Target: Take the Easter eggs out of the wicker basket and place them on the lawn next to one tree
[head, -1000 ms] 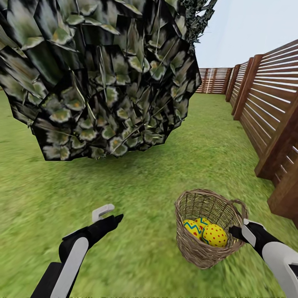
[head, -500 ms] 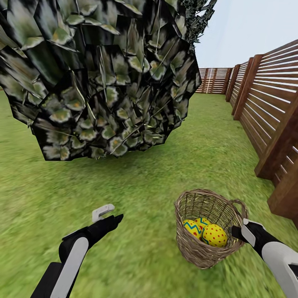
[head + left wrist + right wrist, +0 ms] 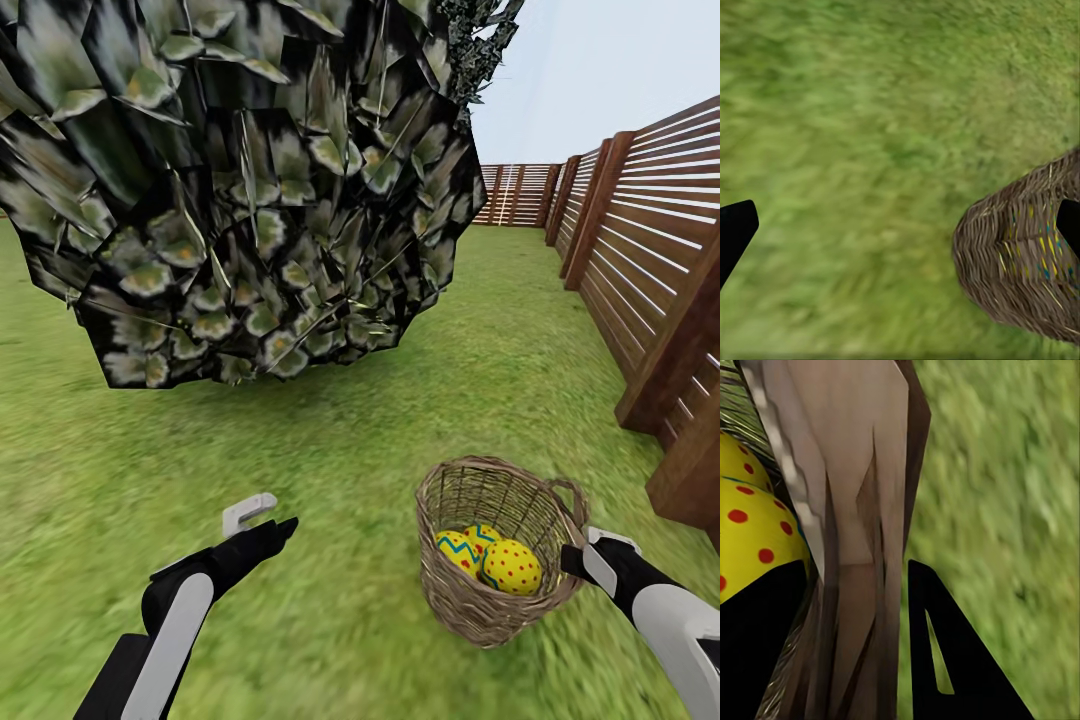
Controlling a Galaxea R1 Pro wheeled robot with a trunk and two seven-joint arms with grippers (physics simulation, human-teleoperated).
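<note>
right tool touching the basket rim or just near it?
Touching. The right wrist view shows the right tool with its two dark fingers on either side of the wicker basket rim, one inside by an egg, one outside.

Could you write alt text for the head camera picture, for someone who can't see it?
A tilted wicker basket holding three Easter eggs sits on the lawn, the right gripper at its rim. The left gripper hangs open over grass, below a leafy bush, with a wooden fence along the right.
</note>
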